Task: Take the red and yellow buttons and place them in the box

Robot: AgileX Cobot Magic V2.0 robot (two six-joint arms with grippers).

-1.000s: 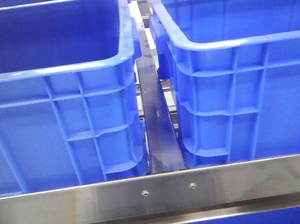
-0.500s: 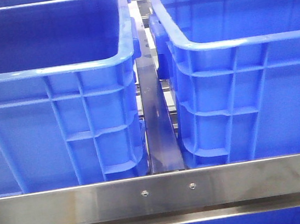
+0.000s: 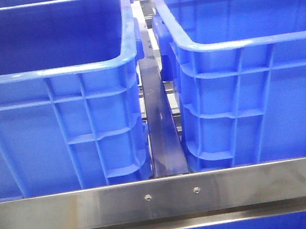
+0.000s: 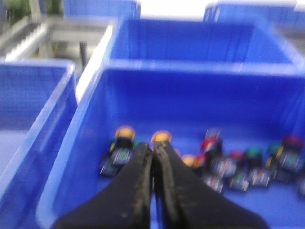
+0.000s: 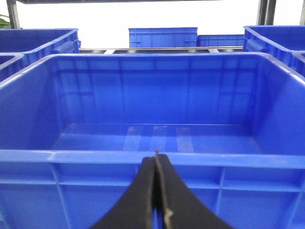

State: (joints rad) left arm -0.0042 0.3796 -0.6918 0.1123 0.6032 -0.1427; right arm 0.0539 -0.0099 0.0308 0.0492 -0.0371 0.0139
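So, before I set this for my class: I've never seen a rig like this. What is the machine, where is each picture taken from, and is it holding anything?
It is a robot with two arms, each ending in a two-fingered gripper. The front view looks forward over a steel rail at two big blue plastic crates side by side; no arm shows there. The other two pictures come from cameras on the wrists. The left wrist view is blurred: the black left gripper is shut with nothing between its fingers, hanging over a blue crate that holds small push buttons with yellow caps, red caps and green ones. The right gripper is also shut and holds nothing, facing a blue crate whose visible floor shows no buttons.
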